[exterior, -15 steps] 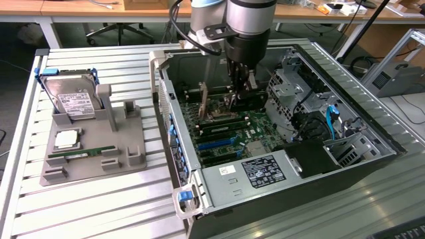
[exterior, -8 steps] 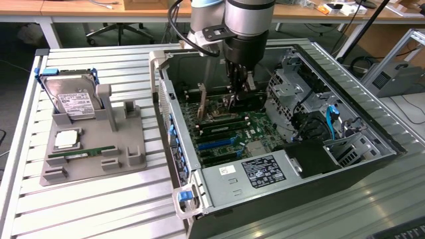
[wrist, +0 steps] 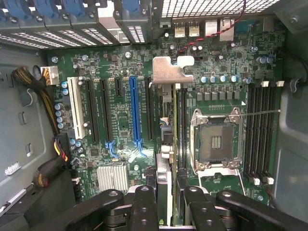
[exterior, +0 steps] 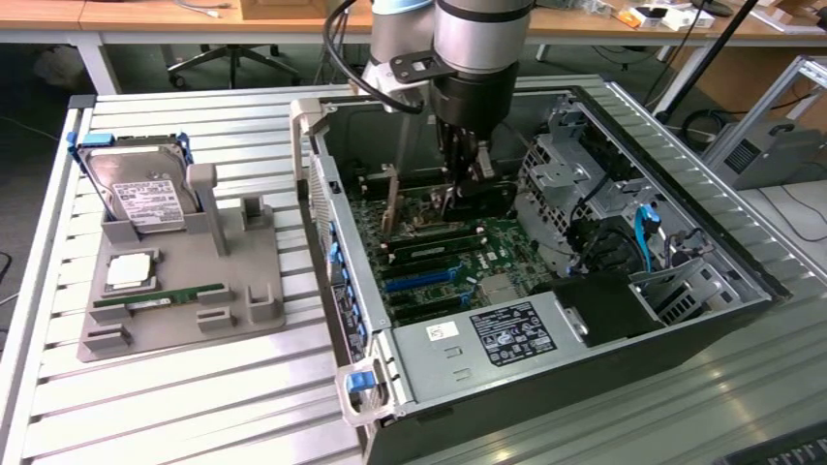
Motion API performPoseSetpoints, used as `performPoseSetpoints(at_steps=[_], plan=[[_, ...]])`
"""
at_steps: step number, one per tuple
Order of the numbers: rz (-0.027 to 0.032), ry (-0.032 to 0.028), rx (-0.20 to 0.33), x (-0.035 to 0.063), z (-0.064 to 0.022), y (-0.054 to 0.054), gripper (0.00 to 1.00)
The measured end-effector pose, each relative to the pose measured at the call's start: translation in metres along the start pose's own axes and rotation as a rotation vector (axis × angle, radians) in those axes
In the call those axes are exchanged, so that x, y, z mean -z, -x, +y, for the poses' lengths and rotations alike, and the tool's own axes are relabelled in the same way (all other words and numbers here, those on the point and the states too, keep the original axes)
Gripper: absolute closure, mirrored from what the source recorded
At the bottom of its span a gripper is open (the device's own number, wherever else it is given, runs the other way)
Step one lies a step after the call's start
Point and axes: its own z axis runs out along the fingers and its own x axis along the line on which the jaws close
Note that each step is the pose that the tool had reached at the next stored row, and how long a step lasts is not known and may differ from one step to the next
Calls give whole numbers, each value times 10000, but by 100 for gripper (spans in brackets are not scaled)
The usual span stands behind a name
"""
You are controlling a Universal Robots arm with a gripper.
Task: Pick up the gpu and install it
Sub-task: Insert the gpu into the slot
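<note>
In the wrist view the gpu [wrist: 169, 73] is seen edge-on, its silvery end bracket pointing toward the case's rear slot openings. The thin card runs from that bracket back between my fingers [wrist: 144, 202]. My gripper [wrist: 168, 197] is shut on the gpu and holds it upright over the black expansion slot between the blue slot [wrist: 134, 115] and the CPU socket [wrist: 214, 142]. From the exterior view, my gripper [exterior: 463, 194] is down inside the open computer case [exterior: 672, 174], above the motherboard [exterior: 427, 257]. Whether the card's edge touches the slot is hidden.
A grey fixture [exterior: 246, 291] stands at the exterior view's left, carrying a hard drive [exterior: 142, 189], a green memory stick [exterior: 162, 295] and a small chip [exterior: 130, 271]. Inside the case, the drive cage [exterior: 568, 165], cables [wrist: 48, 163] and a labelled power supply [exterior: 510, 334] crowd around.
</note>
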Motion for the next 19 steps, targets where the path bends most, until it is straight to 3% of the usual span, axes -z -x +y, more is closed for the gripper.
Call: performPoseSetpoints(at_steps=[19], plan=[[0,-1,-1,-31,58,-5,73]])
